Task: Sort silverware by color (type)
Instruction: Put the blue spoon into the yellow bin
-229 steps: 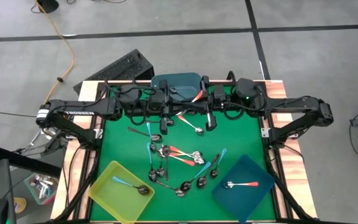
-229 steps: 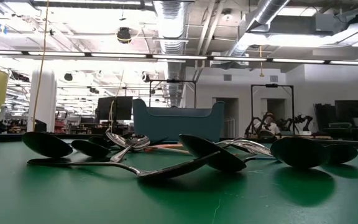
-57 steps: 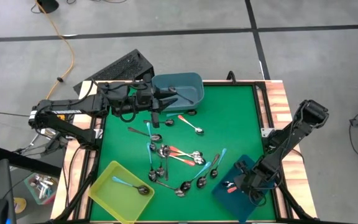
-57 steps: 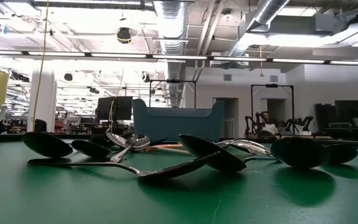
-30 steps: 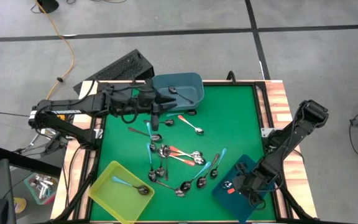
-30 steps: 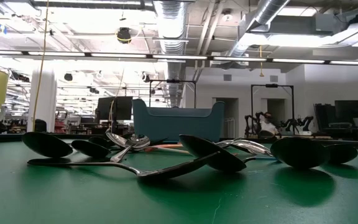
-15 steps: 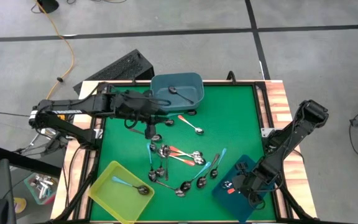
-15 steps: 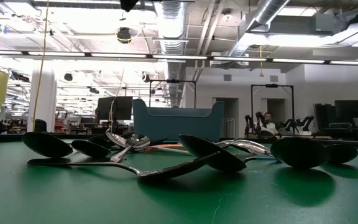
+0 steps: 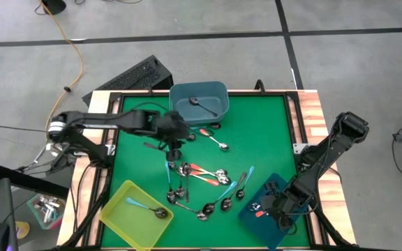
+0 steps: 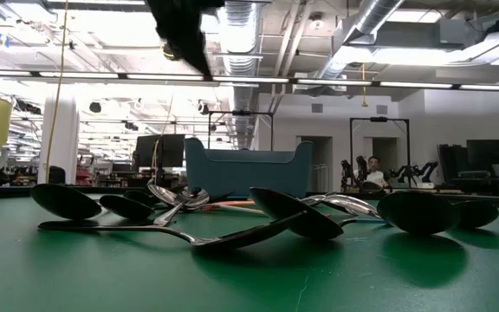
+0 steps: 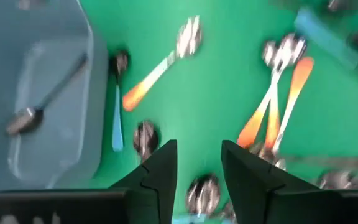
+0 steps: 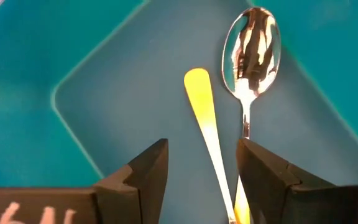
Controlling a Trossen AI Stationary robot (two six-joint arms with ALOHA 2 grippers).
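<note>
We see the left gripper (image 9: 174,144) above the spoon pile (image 9: 202,183) mid-tabletop, fingers (image 11: 160,171) parted and empty. The right gripper (image 12: 201,163), fingers spread, hovers over orange-handled spoons (image 12: 211,134) in the dark blue bin (image 9: 295,196), near right.

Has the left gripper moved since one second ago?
Yes. The left gripper has moved away from the grey-blue bin, toward the spoon pile at mid-table.
</note>
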